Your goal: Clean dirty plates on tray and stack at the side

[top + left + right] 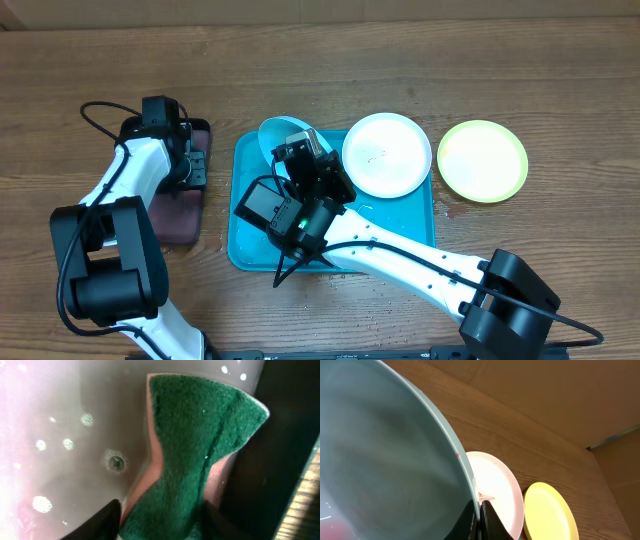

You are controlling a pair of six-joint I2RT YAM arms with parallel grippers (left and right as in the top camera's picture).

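light blue plate (pixel 380 450) tipped up over tray (pixel 395 215), rim pinched tight in right tool (pixel 480 515). left tool (pixel 162 520) clamped on sponge (pixel 200 435) in dark tray (pixel 180 215). white plate (pixel 387 155) behind, lime plate (pixel 482 160) farther on worktop (pixel 100 60). hold rim steady, bring sponge across, scrub red specks.

Brown wood-grain table (pixel 320 60), plain tan panel (pixel 545 395) beyond its far edge.
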